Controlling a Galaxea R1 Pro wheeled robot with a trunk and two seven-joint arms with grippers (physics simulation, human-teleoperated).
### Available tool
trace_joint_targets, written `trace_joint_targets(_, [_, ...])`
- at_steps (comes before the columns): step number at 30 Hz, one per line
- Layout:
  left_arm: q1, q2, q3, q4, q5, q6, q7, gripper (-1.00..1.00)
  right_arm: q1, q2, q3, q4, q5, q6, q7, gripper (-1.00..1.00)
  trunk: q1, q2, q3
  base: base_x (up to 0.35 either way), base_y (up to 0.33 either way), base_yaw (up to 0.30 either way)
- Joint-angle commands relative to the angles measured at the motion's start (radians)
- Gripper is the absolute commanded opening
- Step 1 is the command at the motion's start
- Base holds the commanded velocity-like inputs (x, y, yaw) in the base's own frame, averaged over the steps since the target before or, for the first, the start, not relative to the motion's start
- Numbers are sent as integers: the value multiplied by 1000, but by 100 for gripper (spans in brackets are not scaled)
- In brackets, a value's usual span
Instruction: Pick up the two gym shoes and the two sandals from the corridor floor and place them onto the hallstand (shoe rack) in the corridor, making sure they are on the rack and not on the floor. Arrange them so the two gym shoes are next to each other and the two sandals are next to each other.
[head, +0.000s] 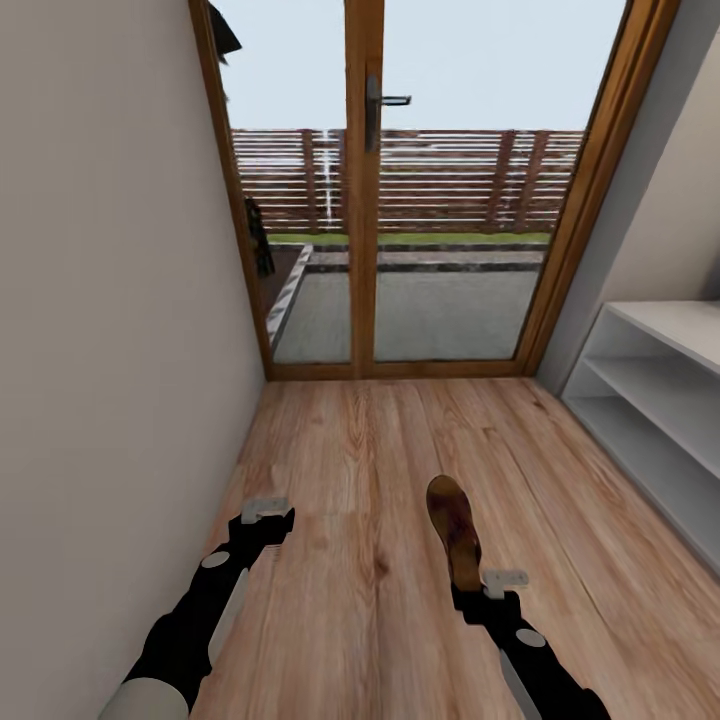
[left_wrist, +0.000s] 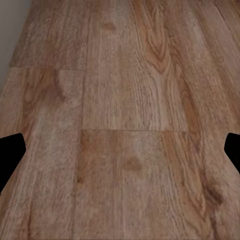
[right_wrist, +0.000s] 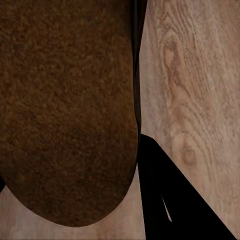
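From the head camera I see one brown sandal (head: 455, 528) reaching straight ahead from my right gripper (head: 478, 588), its near end meeting the gripper and its toe pointing toward the glass door (head: 365, 200). In the right wrist camera the sandal's (right_wrist: 67, 110) dark brown surface lies right up against the lens with a black finger (right_wrist: 165, 195) beside it, so the gripper looks clamped on the shoe, though I cannot see both pads. I cannot tell whether the sandal rests on the corridor floor (head: 350, 450) or hangs just above it. My left gripper (head: 266, 520) hovers near the left wall (head: 110, 350), and the left wrist camera shows its fingertips (left_wrist: 11, 150) spread wide over bare planks (left_wrist: 125, 125), holding nothing. The hallstand (head: 650, 400) stands along the right wall, well apart from the sandal.
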Motion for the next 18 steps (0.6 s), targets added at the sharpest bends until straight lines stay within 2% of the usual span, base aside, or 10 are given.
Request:
trace_joint_targets(1, [0, 0, 1, -2, 3, 6, 0, 100, 0, 0, 0, -1, -4, 3, -1, -100, 0, 0, -1, 346, 0, 0])
trace_joint_targets(18, [0, 0, 1, -1, 3, 6, 0, 100, 0, -1, 0, -1, -4, 3, -1, -100, 0, 0, -1, 346, 0, 0])
